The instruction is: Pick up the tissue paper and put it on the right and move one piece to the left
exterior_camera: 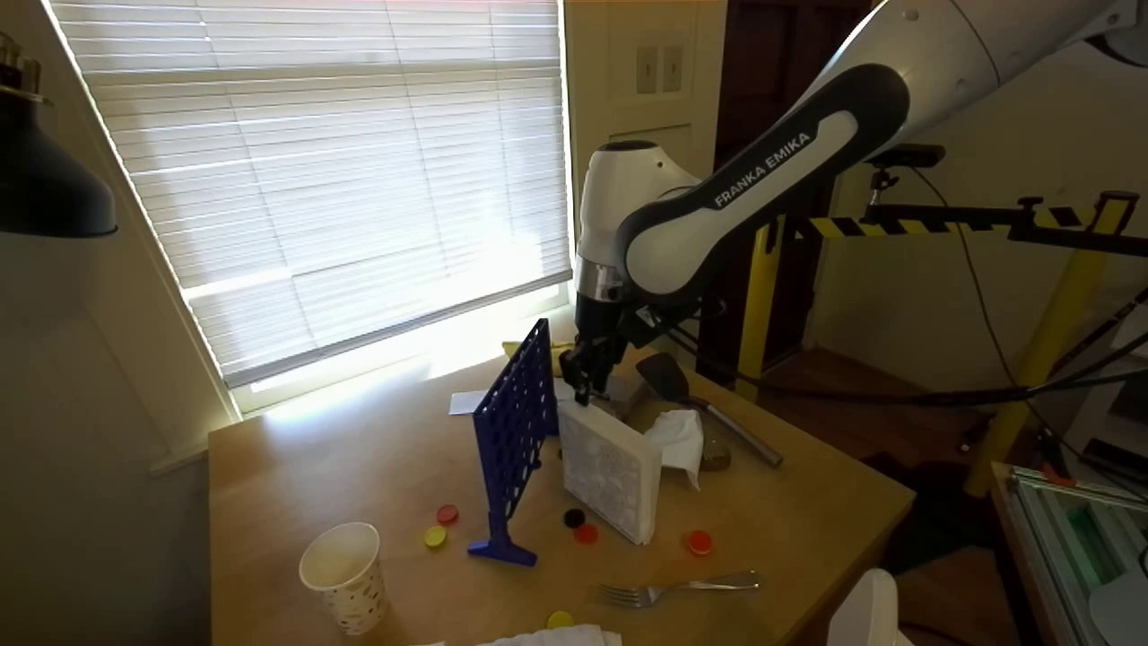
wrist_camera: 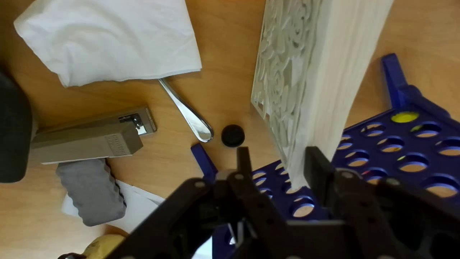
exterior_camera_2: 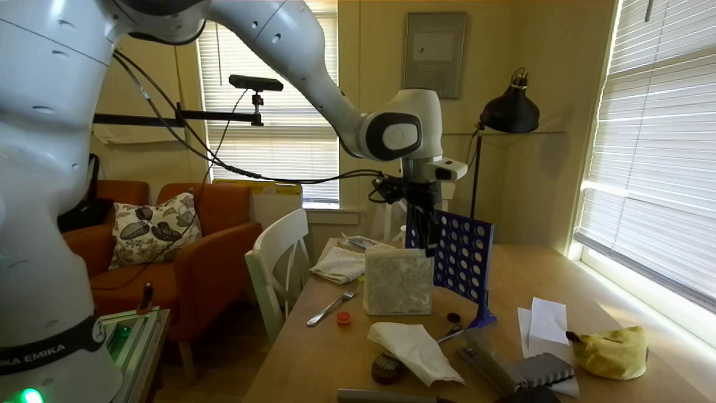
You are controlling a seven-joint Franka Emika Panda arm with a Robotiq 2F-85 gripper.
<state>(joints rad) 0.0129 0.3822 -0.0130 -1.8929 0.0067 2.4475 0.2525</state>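
The tissue paper (exterior_camera: pixel 610 467) is a thick white stack standing on edge, with a patterned openwork side, in both exterior views and the wrist view. My gripper (wrist_camera: pixel 279 160) is over its far top corner, beside the blue grid frame (exterior_camera_2: pixel 488 268). In the wrist view the jaws stand part-way apart. One finger (wrist_camera: pixel 317 169) overlaps the stack's top; the other finger (wrist_camera: pixel 244 160) is apart from its patterned side. Whether either pad touches it cannot be told. One piece, a wrinkled white sheet (exterior_camera_2: pixel 417 350), lies apart on the table, partly over a dark round object.
Around it lie a fork (exterior_camera: pixel 677 585), a paper cup (exterior_camera: pixel 345 579), a spatula (exterior_camera: pixel 664 377), a stapler (wrist_camera: pixel 86 140), a grey wavy block (wrist_camera: pixel 91 192) and a yellow cloth item (exterior_camera_2: pixel 612 352). Folded white cloth (exterior_camera_2: pixel 338 265) lies near the table edge. Small coloured discs are scattered about.
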